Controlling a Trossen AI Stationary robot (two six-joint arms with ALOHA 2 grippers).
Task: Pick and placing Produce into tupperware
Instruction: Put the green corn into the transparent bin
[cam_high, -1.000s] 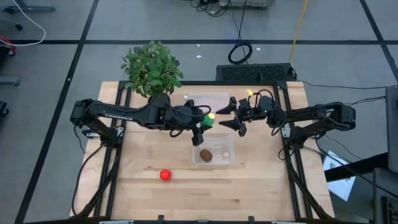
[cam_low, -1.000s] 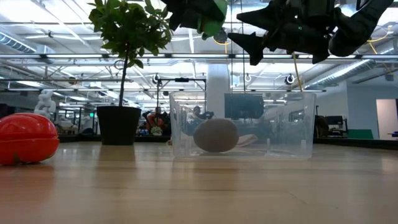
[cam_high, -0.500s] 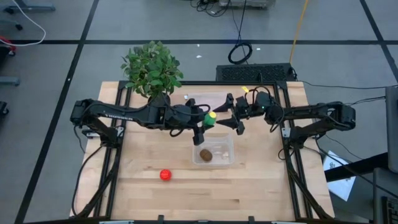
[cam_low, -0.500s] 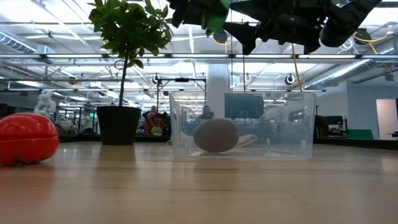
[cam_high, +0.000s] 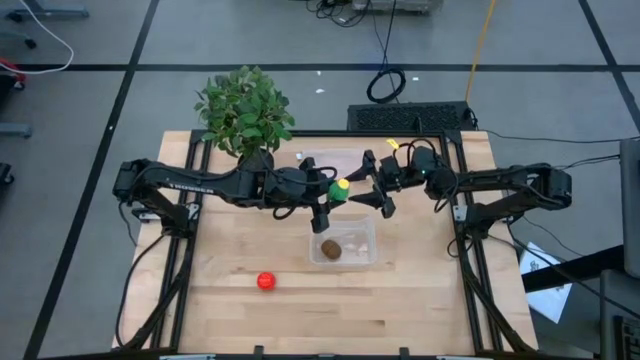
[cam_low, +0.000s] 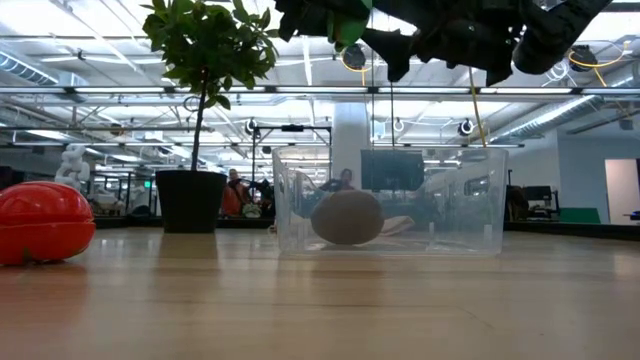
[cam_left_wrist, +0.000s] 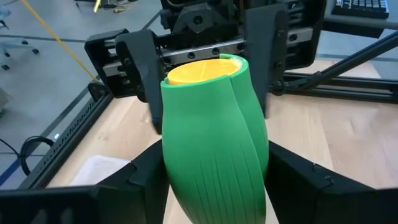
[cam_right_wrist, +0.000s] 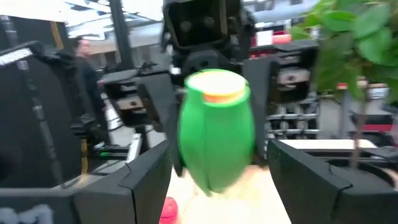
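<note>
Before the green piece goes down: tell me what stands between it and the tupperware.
Nothing visible. The left gripper holds the green produce in the air, beside the tupperware. The open right gripper flanks it. The brown kiwi lies inside with some small pale bits.

Since a second ago the right gripper (cam_high: 362, 188) has edged slightly closer to the elongated green food (cam_high: 339, 190) with its spread fingers, the piece held aloft in the left gripper (cam_high: 325, 200).
</note>
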